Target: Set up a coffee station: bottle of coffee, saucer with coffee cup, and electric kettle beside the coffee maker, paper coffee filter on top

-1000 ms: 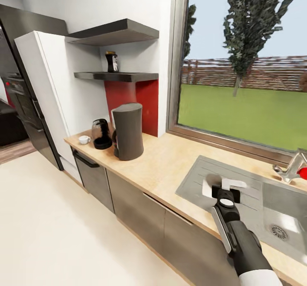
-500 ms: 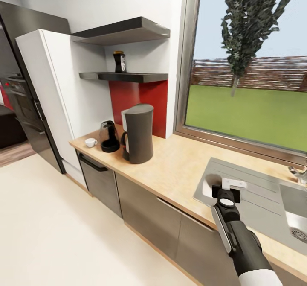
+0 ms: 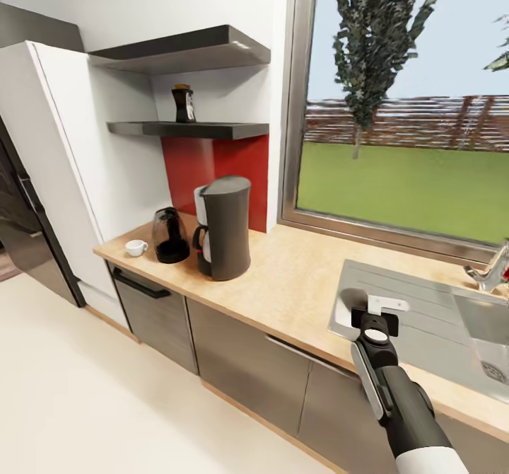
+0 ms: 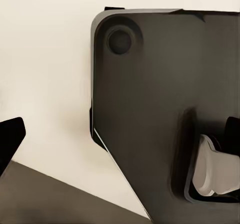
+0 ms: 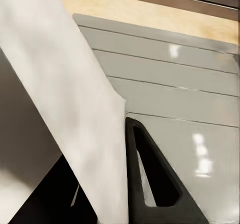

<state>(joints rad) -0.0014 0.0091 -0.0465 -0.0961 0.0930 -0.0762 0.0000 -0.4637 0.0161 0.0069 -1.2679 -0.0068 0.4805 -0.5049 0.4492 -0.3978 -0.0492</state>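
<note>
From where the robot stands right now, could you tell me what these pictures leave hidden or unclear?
- Saucer: in the head view the coffee cup is too small to tell whether a plate lies under it.
- Coffee maker: its carafe and basket are mostly hidden behind its own body.
- Right gripper: the white paper coffee filter covers part of the left finger.
- Left gripper: the left wrist view is blocked by a dark panel.
- Faucet: cut off by the head view's right edge.

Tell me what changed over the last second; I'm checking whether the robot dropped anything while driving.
Only the camera view shifted as the robot moved. The right gripper keeps hold of the paper coffee filter. The bottle of coffee remains on the kitchen shelf; coffee maker, electric kettle and coffee cup stayed put.
</note>
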